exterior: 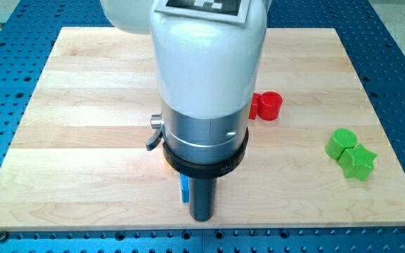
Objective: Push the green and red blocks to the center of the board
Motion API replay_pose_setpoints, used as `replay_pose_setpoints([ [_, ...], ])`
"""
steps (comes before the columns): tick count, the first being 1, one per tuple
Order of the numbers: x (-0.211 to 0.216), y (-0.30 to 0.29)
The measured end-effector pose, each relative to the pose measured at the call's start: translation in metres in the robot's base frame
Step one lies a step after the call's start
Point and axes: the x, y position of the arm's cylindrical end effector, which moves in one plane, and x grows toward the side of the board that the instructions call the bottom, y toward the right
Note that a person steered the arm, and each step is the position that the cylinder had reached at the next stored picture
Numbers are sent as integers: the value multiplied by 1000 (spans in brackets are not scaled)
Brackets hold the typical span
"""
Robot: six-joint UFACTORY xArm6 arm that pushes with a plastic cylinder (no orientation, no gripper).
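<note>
My arm fills the middle of the view, and my tip (201,218) sits at the lower end of the dark rod, close to the view's bottom edge of the wooden board (83,105). It is a plain rod with no jaws, so it grips nothing; it only rests at the board's surface. Taking my tip as the landmark: a blue block (185,190) shows as a narrow sliver just up and to the view's left of it, right beside the rod, though I cannot tell whether the two touch, and its shape is hidden by the rod. A thin orange edge (167,163) peeks out further up and left, under the black collar of my arm, too little of it visible to name its shape. A red block (266,105), a short cylinder, lies well up and to the view's right of my tip, with another red block on its left, partly tucked behind the white body of my arm. Two green blocks lie far off to the view's right of my tip, near the board's right edge: a green round-ish block (342,143) and, touching it on its lower right, a green star-shaped block (358,161).
</note>
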Motion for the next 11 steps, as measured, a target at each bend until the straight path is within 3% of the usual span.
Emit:
replay_pose_setpoints([
  [1,0,1],
  [2,-19,54],
  [4,-22,282],
  [8,-115,102],
  [10,-120,219],
  [11,-143,187],
])
